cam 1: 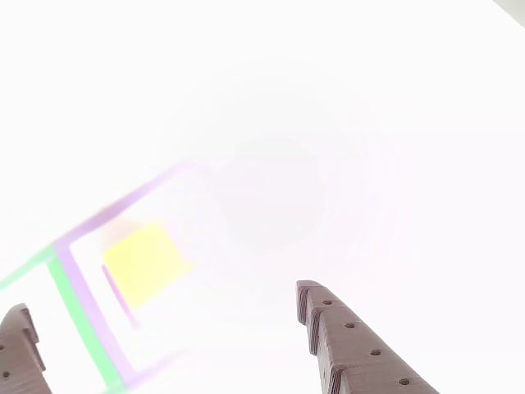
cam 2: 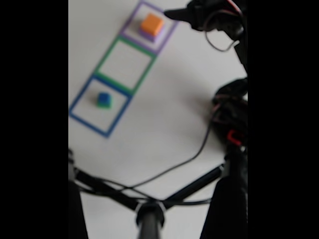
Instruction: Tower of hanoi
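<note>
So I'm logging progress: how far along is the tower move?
Early. Done: the blue cube sits in the blue outline. In hand: nothing; the open claw hovers near the orange block, stacked on the purple slab. Left: everything else; the green outline is unused.

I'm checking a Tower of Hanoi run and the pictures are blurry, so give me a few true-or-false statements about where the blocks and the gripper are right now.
1. The orange block sits inside the purple outline. True.
2. The small blue cube is stacked on the orange block. False: it lies apart, inside the blue outline.
3. The green outline has no block inside it. True.
4. The gripper is shut on the orange block. False: in the other view its fingers are spread wide with nothing between them.
5. In the fixed view the arm is over the blue outline. False: it reaches in beside the purple outline.
</note>
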